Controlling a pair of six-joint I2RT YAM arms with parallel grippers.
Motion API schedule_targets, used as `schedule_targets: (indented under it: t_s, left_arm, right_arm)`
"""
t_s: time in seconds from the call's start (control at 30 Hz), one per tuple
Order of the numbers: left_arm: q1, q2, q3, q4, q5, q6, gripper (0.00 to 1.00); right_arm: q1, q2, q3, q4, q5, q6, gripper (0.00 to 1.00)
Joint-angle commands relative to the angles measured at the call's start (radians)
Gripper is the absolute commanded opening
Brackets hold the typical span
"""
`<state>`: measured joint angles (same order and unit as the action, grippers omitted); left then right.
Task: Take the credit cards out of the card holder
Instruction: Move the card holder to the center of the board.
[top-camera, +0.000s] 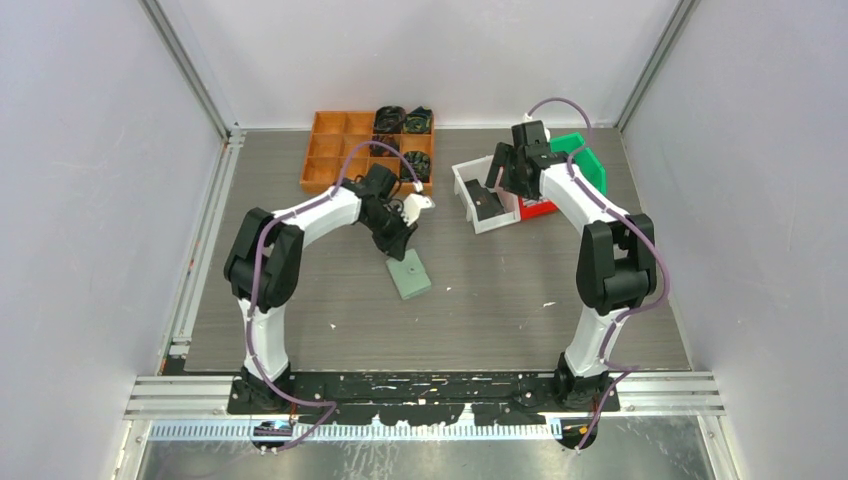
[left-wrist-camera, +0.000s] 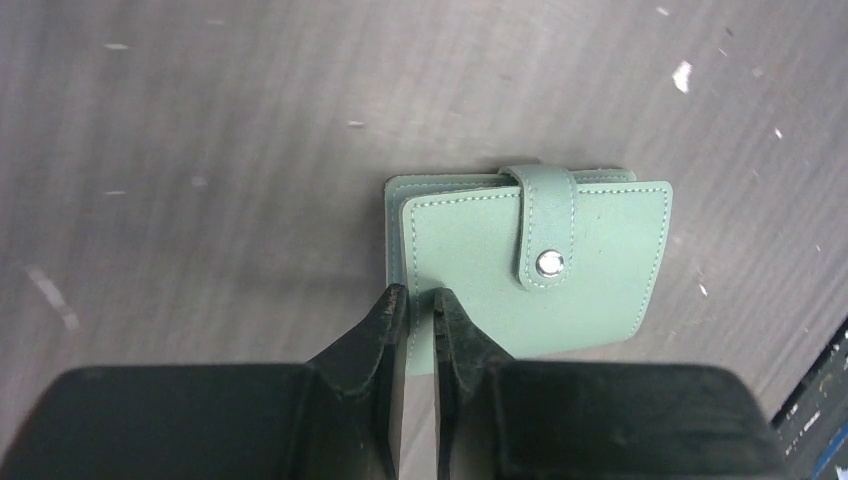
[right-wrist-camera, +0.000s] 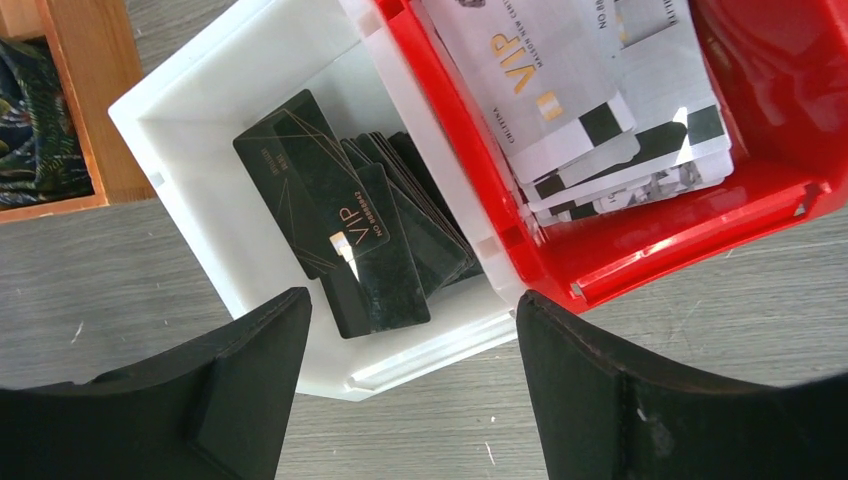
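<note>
The sage-green card holder (top-camera: 409, 275) lies on the table, folded shut with its tab snapped. In the left wrist view it (left-wrist-camera: 470, 250) fills the middle. My left gripper (top-camera: 395, 243) (left-wrist-camera: 420, 295) is down at its far end, with the jaws pinched on the holder's far edge. No cards show in the holder. Dark credit cards (right-wrist-camera: 340, 200) lie stacked in the white bin (right-wrist-camera: 180, 120). Whitish cards (right-wrist-camera: 560, 80) lie in the red bin (right-wrist-camera: 650, 240). My right gripper (top-camera: 500, 180) (right-wrist-camera: 410, 300) hangs open and empty above the white bin's near edge.
The white bin (top-camera: 465, 175), the red bin (top-camera: 540, 208) and a green bin (top-camera: 585, 160) stand together at the back right. An orange compartment tray (top-camera: 330, 150) with black coiled items stands at the back left, close behind my left arm.
</note>
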<state>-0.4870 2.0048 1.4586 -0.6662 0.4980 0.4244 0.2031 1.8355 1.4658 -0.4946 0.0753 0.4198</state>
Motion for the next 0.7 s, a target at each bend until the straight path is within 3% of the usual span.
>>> schedule_targets:
  t_s: [0.0,0.5,0.6,0.67]
  left_arm:
    - [-0.038,-0.044,-0.09,-0.068,-0.081,0.088,0.09]
    - [-0.038,-0.24,-0.255,-0.11,-0.016,0.093,0.08]
    - [-0.039,-0.254,-0.247,-0.131,-0.016,0.082,0.17]
    - [-0.037,-0.273,-0.236,-0.148,-0.01,0.073,0.31]
  right_arm:
    - [0.016,-0.006,0.002,0.032,0.023,-0.01,0.79]
    - [0.064,-0.031,-0.068,0.054,0.05,0.018,0.66]
    - [0.073,-0.033,-0.071,0.052,0.062,0.019,0.63]
    - [0.075,-0.038,-0.06,0.042,0.076,0.011,0.63]
